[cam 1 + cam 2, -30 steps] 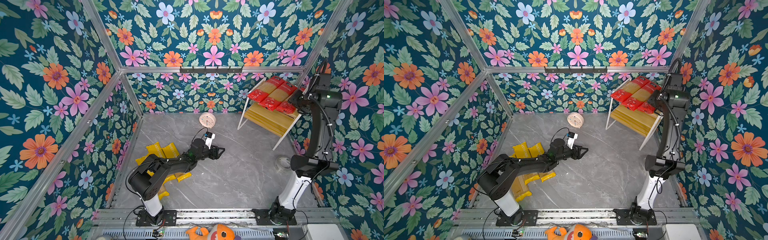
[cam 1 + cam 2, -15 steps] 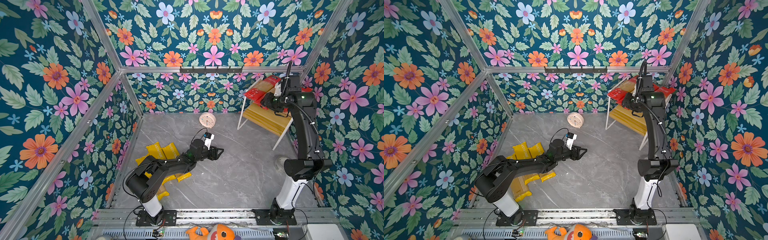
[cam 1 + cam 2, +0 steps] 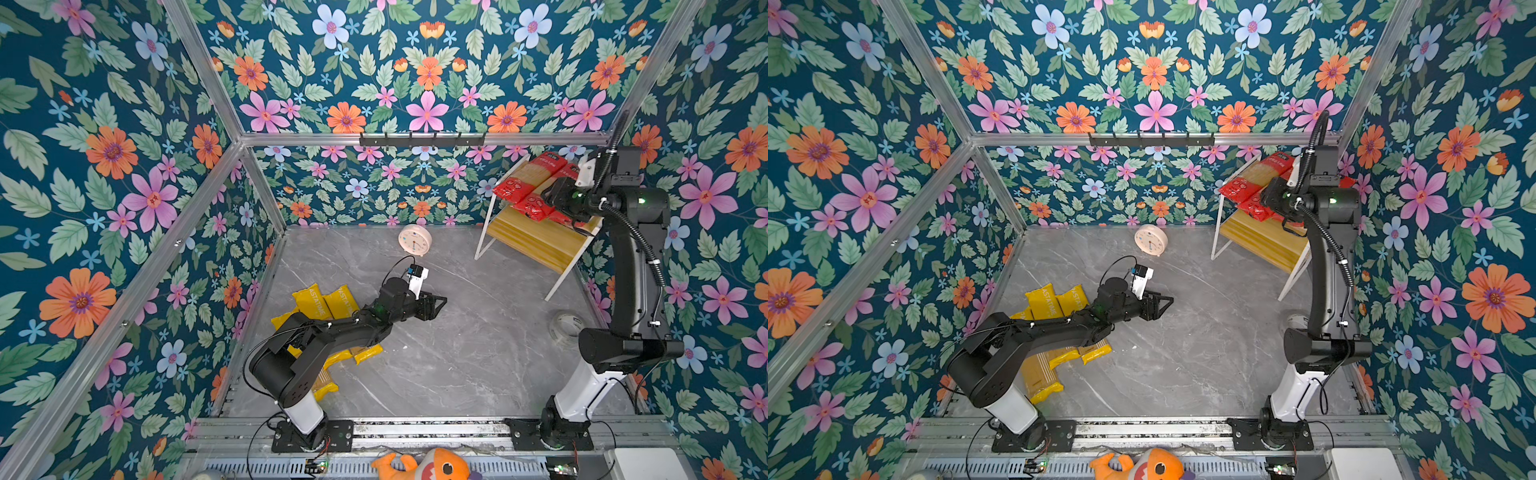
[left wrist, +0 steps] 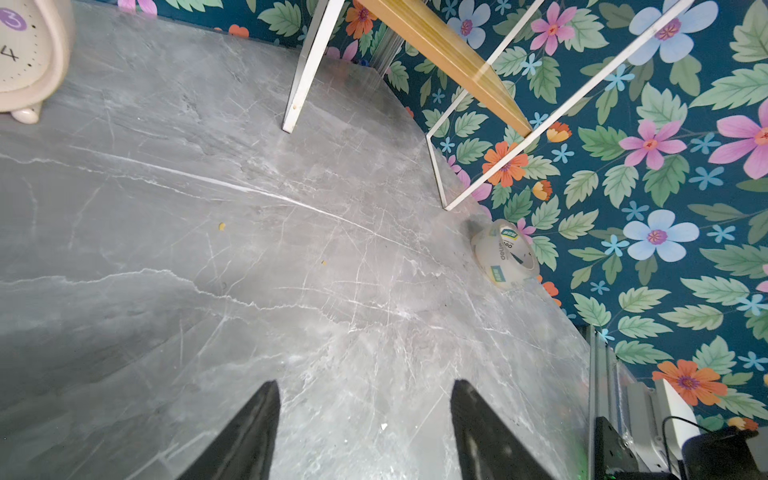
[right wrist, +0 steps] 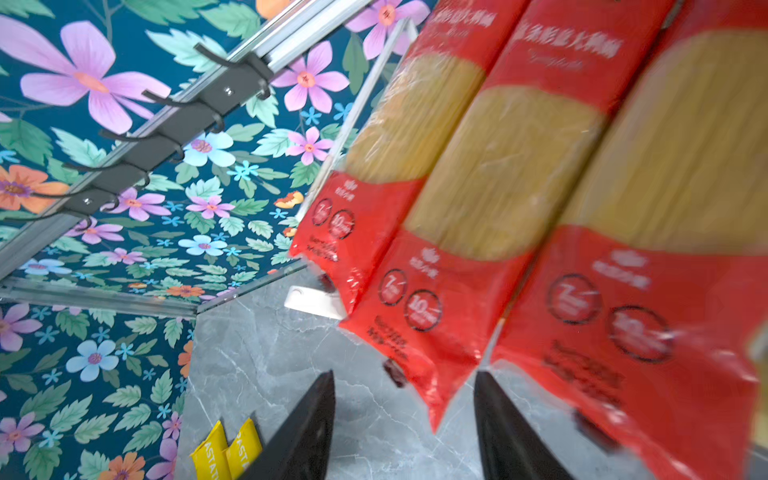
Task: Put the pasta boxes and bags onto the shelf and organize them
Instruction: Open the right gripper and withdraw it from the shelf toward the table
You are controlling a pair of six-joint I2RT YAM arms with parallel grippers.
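Red clear-middled spaghetti packets [image 3: 509, 189] atop white-framed wooden shelf [image 3: 536, 245]; yellow printed packets [image 3: 316, 305] on grey marbled floor [image 3: 478, 353]
Right gripper [image 5: 403, 376] apart beside red ends; left gripper [image 4: 365, 386] apart above floor

Walls [image 3: 124, 166] were dark teal, patterned all over with pink, orange and pale-blue flowers and green leaves; floor [image 3: 457, 365] was grey marble with thin white veins; hook rail [image 3: 422, 140] was black. Red packets [image 5: 436, 291] had clear middles showing pale-yellow spaghetti and dark circles and print on the red ends; yellow packets [image 3: 320, 305] bore dark lettering; shelf [image 3: 536, 245] had yellowish wood boards in a white frame. Clock [image 3: 414, 240] was cream with a purple numeral dot, tape [image 4: 505, 253] clear with a greenish label, toy [image 3: 432, 467] orange, arms [image 3: 631, 266] black over white bases.
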